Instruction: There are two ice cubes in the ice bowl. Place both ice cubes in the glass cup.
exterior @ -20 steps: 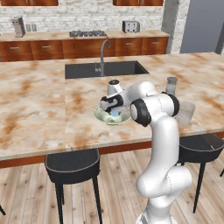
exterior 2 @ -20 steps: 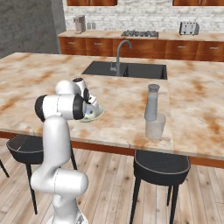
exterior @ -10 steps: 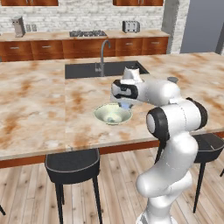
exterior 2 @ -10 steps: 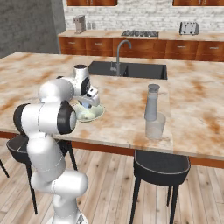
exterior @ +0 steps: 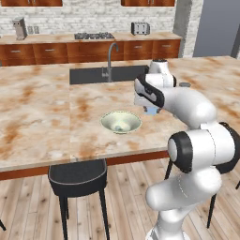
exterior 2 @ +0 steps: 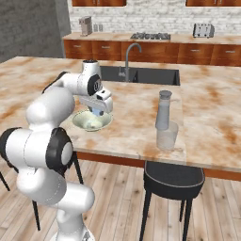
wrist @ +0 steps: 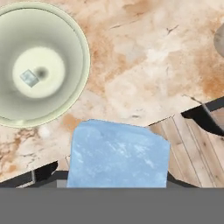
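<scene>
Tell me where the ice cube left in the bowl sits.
In the hand view, the ice cube lies on the ice bowl's floor, just left of its centre, upper left of the cube held in the gripper.

Grey-topped shaker [exterior 2: 163,111] just behind glass cup [exterior 2: 167,135]

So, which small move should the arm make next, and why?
Probably carry the held ice cube sideways toward the glass cup. The gripper, its jaws closed on the cube, hangs above the counter beside the ice bowl, where the second cube waits.
</scene>
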